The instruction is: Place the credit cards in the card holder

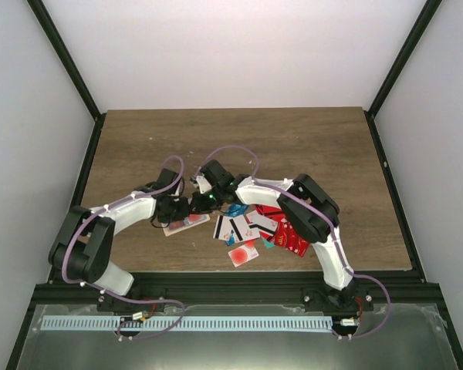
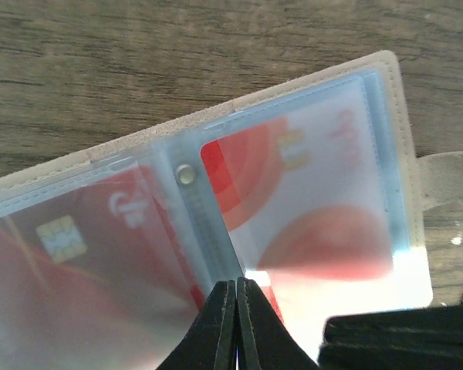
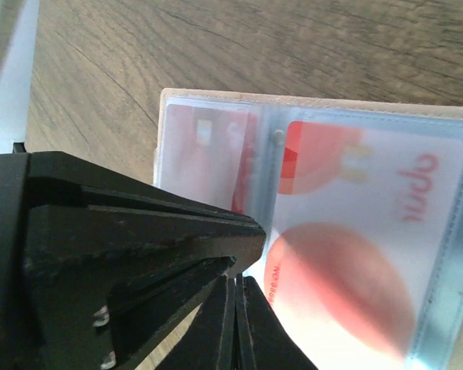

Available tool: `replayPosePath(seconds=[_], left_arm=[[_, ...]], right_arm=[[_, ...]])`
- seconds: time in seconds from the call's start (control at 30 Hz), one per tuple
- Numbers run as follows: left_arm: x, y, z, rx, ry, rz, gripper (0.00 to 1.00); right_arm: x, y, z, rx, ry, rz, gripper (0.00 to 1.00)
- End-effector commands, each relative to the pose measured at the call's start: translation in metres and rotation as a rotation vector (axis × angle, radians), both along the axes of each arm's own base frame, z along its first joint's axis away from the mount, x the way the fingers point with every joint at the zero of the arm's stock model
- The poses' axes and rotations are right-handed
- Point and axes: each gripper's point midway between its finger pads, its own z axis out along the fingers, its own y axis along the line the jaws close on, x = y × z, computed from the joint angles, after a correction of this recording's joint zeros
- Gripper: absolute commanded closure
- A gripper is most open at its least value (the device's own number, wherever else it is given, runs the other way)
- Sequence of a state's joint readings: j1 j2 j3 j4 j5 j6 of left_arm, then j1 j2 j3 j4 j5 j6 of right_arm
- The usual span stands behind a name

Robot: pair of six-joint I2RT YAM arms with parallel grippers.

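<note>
The beige card holder [image 2: 402, 116] lies open on the wood, its clear sleeves holding red cards. My left gripper [image 2: 237, 282] is shut on the sleeve strip at the holder's spine. A white card with a red disc [image 3: 347, 301] sits partly in the right sleeve, its near end sticking out. My right gripper [image 3: 237, 280] is shut beside that card's edge, with nothing visible between its tips. In the top view both grippers meet over the card holder [image 1: 187, 223]. The loose credit cards [image 1: 262, 230] lie in a heap just to its right.
The holder's snap tab [image 2: 447, 177] sticks out over the table. The left gripper's fingers [image 3: 139, 223] fill the left of the right wrist view, close against my right jaws. Black frame rails [image 1: 390, 162] border the wooden table.
</note>
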State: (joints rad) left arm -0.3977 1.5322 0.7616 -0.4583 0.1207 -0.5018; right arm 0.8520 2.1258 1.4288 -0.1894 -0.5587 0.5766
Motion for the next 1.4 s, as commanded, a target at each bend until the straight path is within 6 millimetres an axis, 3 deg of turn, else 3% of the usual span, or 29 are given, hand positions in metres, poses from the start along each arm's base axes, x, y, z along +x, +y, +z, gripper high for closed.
replayPosePath(seconds=[0.0,0.17,0.3,0.43,0.6,1.17,1.37], left_arm=[[0.003,0.000,0.023,-0.029,-0.067,0.021,0.96],[0.009,0.006,0.046,-0.049,-0.146,0.076,0.95],[0.010,0.003,0.045,-0.066,-0.144,0.067,0.90],[0.012,-0.003,0.035,-0.078,-0.119,0.038,0.91],[0.014,-0.003,0.021,-0.049,-0.087,0.020,0.96],[-0.007,0.013,-0.034,0.064,0.054,0.011,0.96],[-0.012,0.018,-0.038,0.081,0.069,0.028,0.96]], right_arm=[[0.003,0.006,0.018,0.056,-0.012,0.015,0.99],[0.007,-0.002,0.014,0.019,-0.034,-0.016,0.99],[0.018,-0.019,0.017,-0.021,-0.088,-0.059,0.90],[0.027,-0.034,0.011,-0.058,-0.113,-0.086,0.85],[0.031,-0.040,0.002,-0.067,-0.102,-0.091,0.78],[0.026,-0.029,-0.013,-0.030,-0.033,-0.052,0.65],[0.022,-0.028,-0.021,-0.029,0.000,-0.044,0.61]])
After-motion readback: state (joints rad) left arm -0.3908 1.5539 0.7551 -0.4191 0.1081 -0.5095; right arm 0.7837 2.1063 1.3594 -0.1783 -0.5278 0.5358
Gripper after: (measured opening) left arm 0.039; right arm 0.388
